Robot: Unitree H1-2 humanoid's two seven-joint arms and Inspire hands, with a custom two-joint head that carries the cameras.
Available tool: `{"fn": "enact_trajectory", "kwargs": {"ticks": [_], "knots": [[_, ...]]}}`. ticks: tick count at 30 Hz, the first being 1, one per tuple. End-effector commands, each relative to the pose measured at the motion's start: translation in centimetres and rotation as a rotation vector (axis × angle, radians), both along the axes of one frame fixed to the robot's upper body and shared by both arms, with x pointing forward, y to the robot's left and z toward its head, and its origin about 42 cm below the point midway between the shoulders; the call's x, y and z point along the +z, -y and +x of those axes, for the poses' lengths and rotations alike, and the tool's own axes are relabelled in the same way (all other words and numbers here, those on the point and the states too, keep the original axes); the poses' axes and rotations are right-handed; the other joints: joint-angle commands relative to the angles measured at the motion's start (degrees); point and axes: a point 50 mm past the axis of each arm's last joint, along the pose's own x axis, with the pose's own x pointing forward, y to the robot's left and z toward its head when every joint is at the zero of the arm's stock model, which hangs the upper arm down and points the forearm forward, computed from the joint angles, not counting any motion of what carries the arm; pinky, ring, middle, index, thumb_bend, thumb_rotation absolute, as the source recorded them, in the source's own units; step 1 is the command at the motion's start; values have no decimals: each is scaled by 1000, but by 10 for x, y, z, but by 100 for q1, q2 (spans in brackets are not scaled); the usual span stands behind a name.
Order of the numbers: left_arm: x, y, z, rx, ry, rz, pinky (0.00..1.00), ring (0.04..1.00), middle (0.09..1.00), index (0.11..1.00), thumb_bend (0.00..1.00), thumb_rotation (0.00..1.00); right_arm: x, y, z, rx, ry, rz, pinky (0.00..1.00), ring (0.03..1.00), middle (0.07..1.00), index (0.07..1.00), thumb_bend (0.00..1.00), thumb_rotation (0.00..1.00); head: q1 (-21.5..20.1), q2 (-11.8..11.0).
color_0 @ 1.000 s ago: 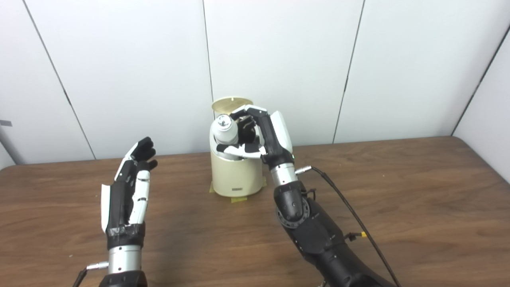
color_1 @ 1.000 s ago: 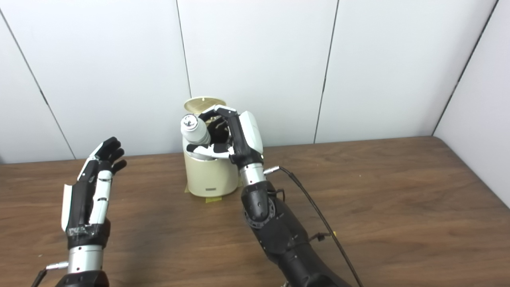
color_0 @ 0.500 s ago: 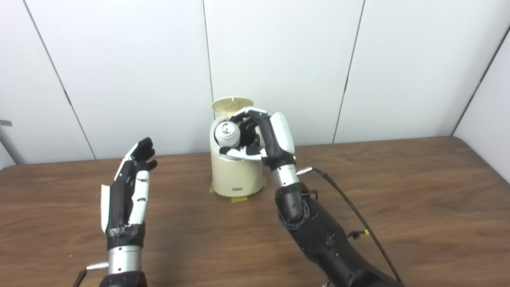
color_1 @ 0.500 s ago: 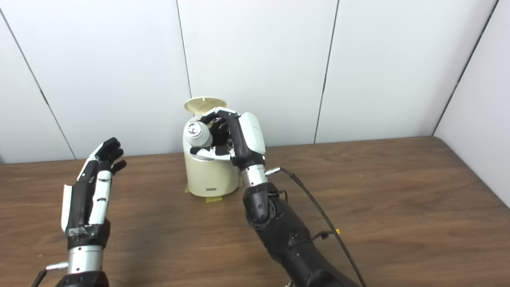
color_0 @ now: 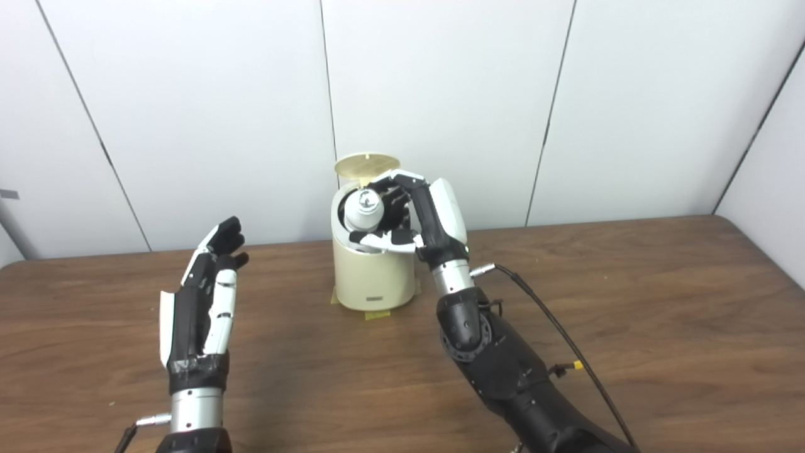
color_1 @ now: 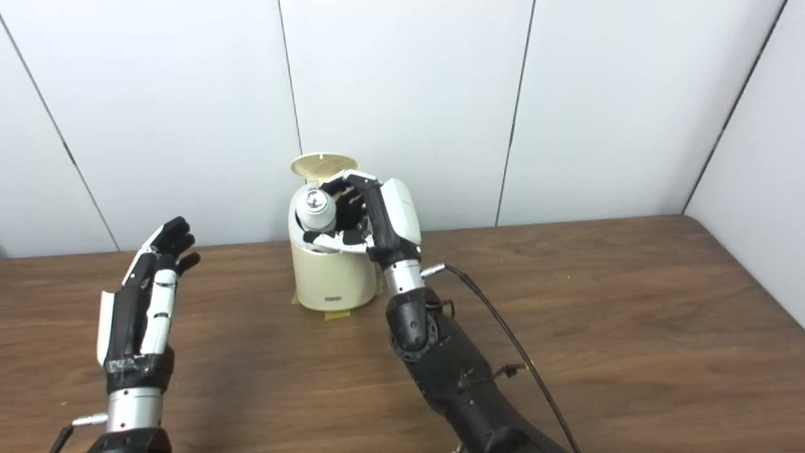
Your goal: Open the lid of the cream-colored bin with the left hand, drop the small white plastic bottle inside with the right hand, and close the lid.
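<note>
Left eye view: cream-colored bin point(color_0: 371, 277) on wooden table point(color_0: 629, 296), lid point(color_0: 366, 165) raised upright at rear. Right hand point(color_0: 415, 214) wrapped around small white plastic bottle point(color_0: 363, 209), held at the bin mouth, cap facing camera.

Right eye view: left hand point(color_1: 143, 302) well apart from bin, fingers point(color_1: 173, 236) close together, palm empty, raised above table. Black cable point(color_1: 503, 340) trails from right wrist.
</note>
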Motion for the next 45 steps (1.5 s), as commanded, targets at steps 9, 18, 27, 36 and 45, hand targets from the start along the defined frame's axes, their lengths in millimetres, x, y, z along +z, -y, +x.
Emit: {"fn": "enact_trajectory", "kwargs": {"ticks": [9,18,27,36,45], "knots": [[20,3,3,-9,93,7,836,877,883,868,260,723,29,-5,3,15,73,2,501,586,673,589,879,87,-5,11],[20,3,3,-10,96,6,822,873,881,867,261,716,28,-6,2,9,68,-10,573,689,760,701,995,155,-6,18],[20,2,4,-11,96,13,826,871,880,867,258,726,27,-6,1,-11,48,-4,573,702,789,721,1000,258,-20,12],[19,4,5,-11,96,12,828,874,883,865,262,723,32,1,-9,-15,137,128,503,607,703,653,960,231,0,-12],[20,4,6,-6,91,8,831,870,876,860,254,700,38,22,-36,-26,217,342,510,600,643,580,766,373,-5,-38]]}}
